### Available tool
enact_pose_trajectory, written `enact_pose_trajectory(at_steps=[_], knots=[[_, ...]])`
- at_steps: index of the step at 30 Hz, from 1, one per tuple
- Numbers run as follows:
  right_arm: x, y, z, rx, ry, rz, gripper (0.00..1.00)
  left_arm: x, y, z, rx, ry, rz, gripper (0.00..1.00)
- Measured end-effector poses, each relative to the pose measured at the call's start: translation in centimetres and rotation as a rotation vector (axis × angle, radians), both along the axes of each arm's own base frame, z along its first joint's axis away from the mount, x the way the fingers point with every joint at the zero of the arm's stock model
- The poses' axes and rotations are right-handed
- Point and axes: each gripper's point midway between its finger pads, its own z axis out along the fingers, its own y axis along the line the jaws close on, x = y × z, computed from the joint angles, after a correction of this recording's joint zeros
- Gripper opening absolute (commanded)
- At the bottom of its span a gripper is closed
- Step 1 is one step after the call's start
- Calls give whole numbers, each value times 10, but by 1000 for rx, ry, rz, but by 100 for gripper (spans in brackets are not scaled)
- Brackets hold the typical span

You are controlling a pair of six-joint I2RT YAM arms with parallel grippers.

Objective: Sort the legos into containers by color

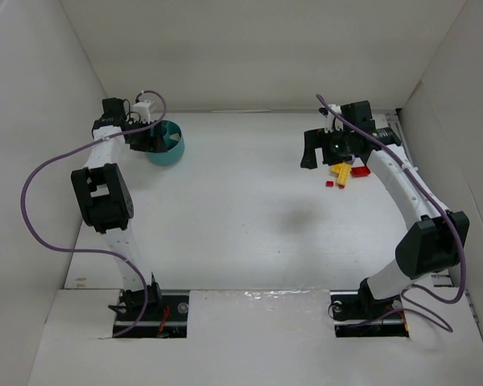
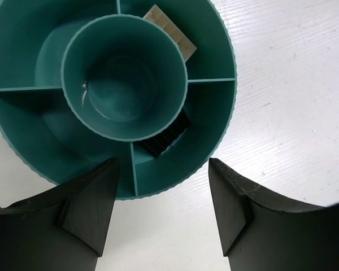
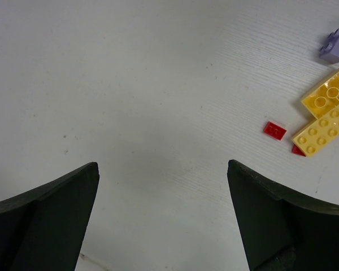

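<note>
The teal bowl (image 1: 171, 149) stands at the far left; in the left wrist view (image 2: 214, 107) it has a round middle cup and several outer compartments. A tan brick (image 2: 170, 31) lies in one outer compartment and a black brick (image 2: 164, 138) in the one beside it. My left gripper (image 2: 164, 206) is open and empty, hovering at the bowl's rim (image 1: 153, 143). The loose legos lie at the far right: two yellow bricks (image 3: 327, 96) (image 3: 322, 132), a small red plate (image 3: 275, 130), a second red piece (image 3: 297, 150) and a pale purple brick (image 3: 336, 45). My right gripper (image 3: 163, 217) is open and empty, just left of them (image 1: 322, 157).
White walls enclose the table on the left, back and right. In the top view the yellow bricks (image 1: 341, 173) and red pieces (image 1: 329, 183) sit right below the right wrist. The purple cables loop beside both arms.
</note>
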Motion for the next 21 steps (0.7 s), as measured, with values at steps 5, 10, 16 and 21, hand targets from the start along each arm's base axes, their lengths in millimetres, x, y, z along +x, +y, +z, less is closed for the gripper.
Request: enact_pose_trajectory(at_steps=[5, 10, 16, 21], knots=[[0, 0, 0, 0, 1, 0, 100, -3, -4, 0, -19, 6, -17, 60], [-1, 0, 0, -1, 2, 0, 100, -5, -8, 0, -38, 11, -29, 59], [-1, 0, 0, -1, 2, 0, 100, -8, -20, -2, -64, 20, -54, 59], [-1, 0, 0, -1, 3, 0, 100, -10, -36, -1, -90, 30, -75, 59]])
